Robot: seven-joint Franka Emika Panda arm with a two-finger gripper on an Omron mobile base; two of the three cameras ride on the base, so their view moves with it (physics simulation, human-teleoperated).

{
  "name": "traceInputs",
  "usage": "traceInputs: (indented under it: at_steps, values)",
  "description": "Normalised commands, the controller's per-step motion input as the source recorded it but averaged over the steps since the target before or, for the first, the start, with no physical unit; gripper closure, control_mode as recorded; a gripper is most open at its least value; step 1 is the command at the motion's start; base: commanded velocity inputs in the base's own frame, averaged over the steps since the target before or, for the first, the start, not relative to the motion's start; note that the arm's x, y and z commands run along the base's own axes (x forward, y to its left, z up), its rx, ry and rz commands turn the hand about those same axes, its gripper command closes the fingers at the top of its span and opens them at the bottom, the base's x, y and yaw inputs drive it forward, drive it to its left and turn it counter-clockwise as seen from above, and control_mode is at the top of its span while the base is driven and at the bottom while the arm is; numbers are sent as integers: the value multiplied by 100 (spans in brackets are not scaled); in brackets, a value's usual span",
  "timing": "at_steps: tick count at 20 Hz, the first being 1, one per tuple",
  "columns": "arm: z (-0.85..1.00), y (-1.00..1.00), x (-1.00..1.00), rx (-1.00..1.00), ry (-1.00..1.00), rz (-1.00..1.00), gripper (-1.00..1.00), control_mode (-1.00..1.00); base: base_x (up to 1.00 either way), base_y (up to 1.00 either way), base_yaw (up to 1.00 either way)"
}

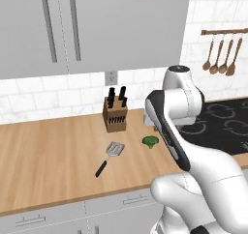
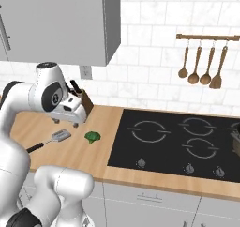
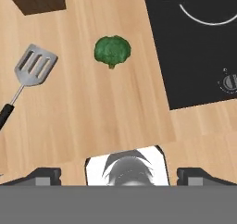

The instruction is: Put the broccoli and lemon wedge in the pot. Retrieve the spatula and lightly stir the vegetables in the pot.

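The broccoli [image 3: 112, 51] is a dark green floret lying on the wooden counter, also seen as broccoli [image 1: 150, 141] and broccoli [image 2: 92, 137], just left of the cooktop. The spatula [image 3: 28, 75] lies to its left, silver slotted head toward the wall, black handle toward the counter's front; spatula [image 1: 109, 157], spatula [image 2: 55, 139]. My gripper [image 3: 119, 174] hangs above the counter, pointing down, open wide and holding nothing, nearer the counter's front than both; gripper [image 2: 68, 122]. The lemon wedge is out of view. A dark shape [image 2: 236, 142] is cut off at the right edge; whether it is the pot I cannot tell.
A wooden knife block [image 1: 115, 114] stands at the wall behind the spatula. The black cooktop [image 2: 178, 141] fills the counter to the right. Brown wooden utensils [image 2: 201, 62] hang on a rail above it. Wall cabinets [image 1: 87, 25] hang over the counter.
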Motion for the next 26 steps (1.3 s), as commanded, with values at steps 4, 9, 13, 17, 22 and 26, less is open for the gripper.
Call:
traceInputs:
  at_steps: [4, 9, 13, 17, 22, 26]
  values:
    - [-93, 0, 56, 0, 8, -15, -100, -100, 0, 0, 0]
    - [-58, 0, 65, 0, 0, -12, -100, -100, 0, 0, 0]
    - [-46, 0, 46, 0, 0, -9, -100, -100, 0, 0, 0]
    - [-38, 0, 25, 0, 0, -5, -100, -100, 0, 0, 0]
    - [-11, 0, 8, 0, -5, -5, -100, -100, 0, 0, 0]
    - [-10, 0, 0, 0, -10, -14, -100, -100, 0, 0, 0]
